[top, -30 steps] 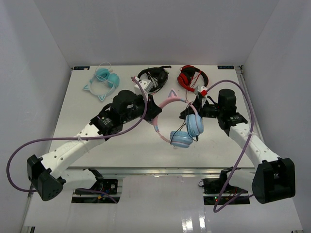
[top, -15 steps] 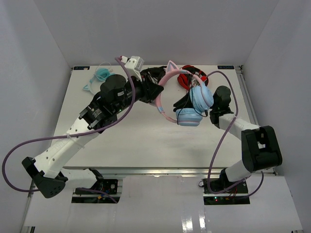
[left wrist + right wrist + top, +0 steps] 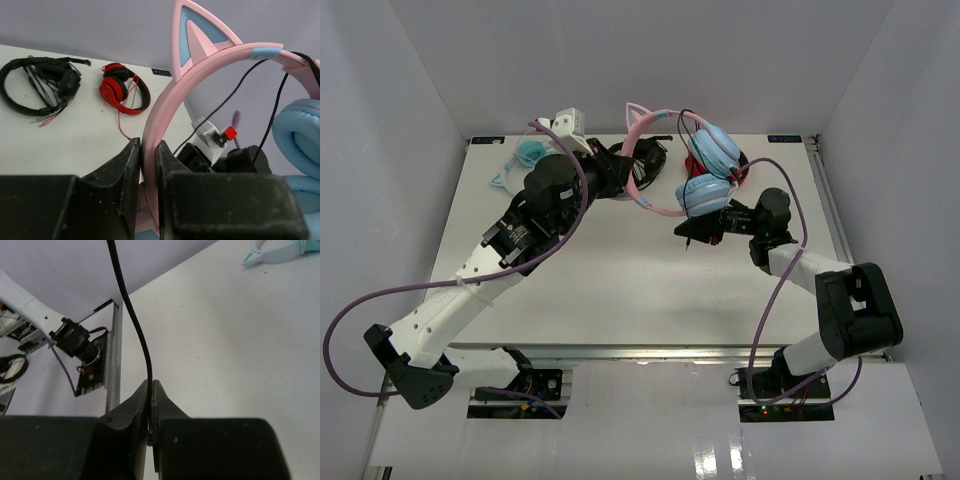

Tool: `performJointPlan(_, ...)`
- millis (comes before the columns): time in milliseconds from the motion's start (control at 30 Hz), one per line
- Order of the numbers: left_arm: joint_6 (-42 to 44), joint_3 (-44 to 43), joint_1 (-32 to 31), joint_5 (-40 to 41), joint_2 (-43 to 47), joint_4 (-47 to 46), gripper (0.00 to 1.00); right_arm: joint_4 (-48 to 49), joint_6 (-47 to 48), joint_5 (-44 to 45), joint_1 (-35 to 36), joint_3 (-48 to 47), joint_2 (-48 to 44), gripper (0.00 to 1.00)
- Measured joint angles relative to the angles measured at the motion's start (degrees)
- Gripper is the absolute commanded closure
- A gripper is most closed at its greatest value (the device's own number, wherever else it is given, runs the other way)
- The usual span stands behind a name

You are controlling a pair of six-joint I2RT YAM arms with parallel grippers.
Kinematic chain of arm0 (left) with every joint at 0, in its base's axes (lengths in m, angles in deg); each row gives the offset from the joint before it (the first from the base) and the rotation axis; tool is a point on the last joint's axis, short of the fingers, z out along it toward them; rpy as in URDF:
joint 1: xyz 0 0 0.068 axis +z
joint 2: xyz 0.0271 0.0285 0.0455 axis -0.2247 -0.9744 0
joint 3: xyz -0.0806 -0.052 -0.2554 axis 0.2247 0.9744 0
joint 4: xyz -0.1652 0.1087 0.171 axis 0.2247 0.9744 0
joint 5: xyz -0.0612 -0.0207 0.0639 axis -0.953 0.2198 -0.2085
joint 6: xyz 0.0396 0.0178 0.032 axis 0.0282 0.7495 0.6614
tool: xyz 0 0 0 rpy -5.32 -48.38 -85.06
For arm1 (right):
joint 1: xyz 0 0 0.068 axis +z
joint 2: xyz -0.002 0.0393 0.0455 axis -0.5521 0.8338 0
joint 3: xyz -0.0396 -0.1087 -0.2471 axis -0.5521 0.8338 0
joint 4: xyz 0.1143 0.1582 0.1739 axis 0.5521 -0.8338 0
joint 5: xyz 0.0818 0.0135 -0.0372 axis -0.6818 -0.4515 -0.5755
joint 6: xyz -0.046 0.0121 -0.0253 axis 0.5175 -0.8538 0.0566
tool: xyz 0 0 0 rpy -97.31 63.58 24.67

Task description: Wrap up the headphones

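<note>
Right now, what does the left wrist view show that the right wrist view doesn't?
Left wrist only: the left hand clamping the pink headband, a blue ear cup, a black headset and a red pair. Right wrist only: the right hand pinching the black cable, a teal headband at the far corner. Both: that cable and the white table.

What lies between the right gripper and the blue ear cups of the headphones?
The thin black cable of the headphones. The right wrist view shows it pinched in the right gripper and running up from there.
</note>
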Motion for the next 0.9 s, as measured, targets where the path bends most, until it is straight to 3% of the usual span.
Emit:
performJointPlan(167, -4.9, 2.2, 0.0, 10.4, 0.7, 1.2, 1.0, -17.7, 14.8, 6.5, 2.8, 0.0, -9.1, 0.92)
performJointPlan(333, -12.6, 6.8, 1.5, 20.6, -0.1, 1.2, 1.0, -39.0, 37.8, 21.0, 13.0, -0.6, -21.0, 0.92)
performJointPlan(433, -16.6, 7.6, 3.0, 23.5, -3.2, 2.2, 1.0, -48.6, 47.6, 29.8, 15.2, -1.9, -24.0, 0.92)
performJointPlan(633, -18.6, 7.5, 4.2, 24.3, -12.1, 4.8, 1.0, -65.5, 63.9, 47.0, 19.1, -5.0, -24.6, 0.92)
performJointPlan(900, -11.1, 7.3, 2.2, 14.1, -26.1, 9.0, 1.0, -79.2, 79.4, 63.1, 26.2, -14.8, -20.8, 0.92)
